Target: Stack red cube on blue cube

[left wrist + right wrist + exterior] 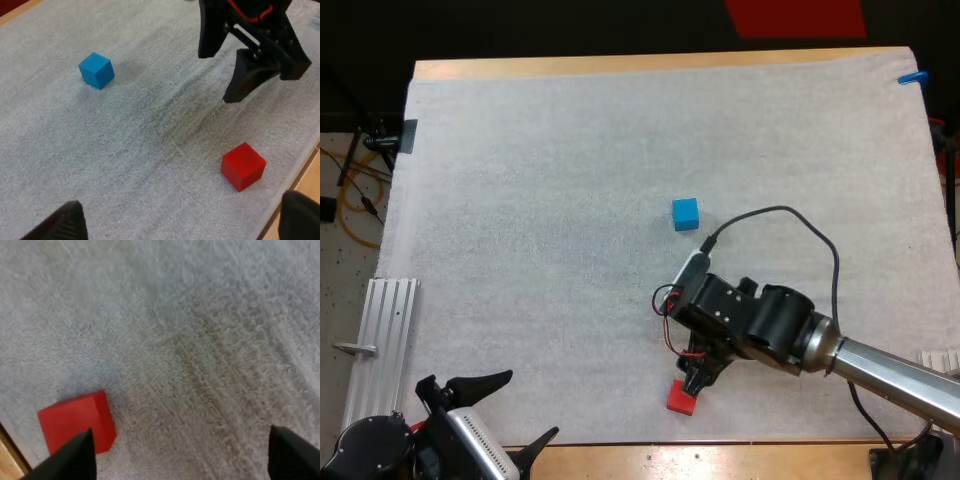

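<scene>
The red cube [681, 398] lies on the white mat near the table's front edge. The blue cube [685, 213] sits well beyond it, near the mat's middle. My right gripper [703, 372] hangs just above and behind the red cube, open, with nothing between its fingers; in the right wrist view the red cube [77, 422] lies beside one fingertip, not between the two. My left gripper [520, 410] rests open at the front left corner. In the left wrist view the red cube [243, 166] lies below the right gripper [222, 80], and the blue cube [96, 70] sits farther off.
A ridged metal rail [382, 345] lies off the mat's left edge near the left arm. The wooden table edge [720, 459] runs just in front of the red cube. Open mat stretches between the two cubes.
</scene>
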### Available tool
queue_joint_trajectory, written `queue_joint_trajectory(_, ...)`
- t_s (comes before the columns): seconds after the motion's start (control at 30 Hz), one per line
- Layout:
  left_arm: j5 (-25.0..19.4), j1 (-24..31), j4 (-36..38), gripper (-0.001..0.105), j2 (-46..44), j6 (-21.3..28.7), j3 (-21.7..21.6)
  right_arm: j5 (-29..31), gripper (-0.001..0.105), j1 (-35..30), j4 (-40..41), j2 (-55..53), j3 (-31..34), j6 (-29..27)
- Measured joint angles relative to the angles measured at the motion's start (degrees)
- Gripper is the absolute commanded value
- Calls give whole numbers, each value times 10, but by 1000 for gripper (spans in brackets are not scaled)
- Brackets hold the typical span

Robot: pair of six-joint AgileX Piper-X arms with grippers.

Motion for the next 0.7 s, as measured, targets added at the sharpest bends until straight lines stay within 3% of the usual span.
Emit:
queue_joint_trajectory(0.27,0,0,0,75,0,0,0,-8,69,62,-35,0,18,22)
queue_joint_trajectory(0.47,0,0,0,75,0,0,0,-44,69,78,-53,0,59,32)
queue_joint_trajectory(0.7,0,0,0,75,0,0,0,-46,69,83,-95,14,73,30)
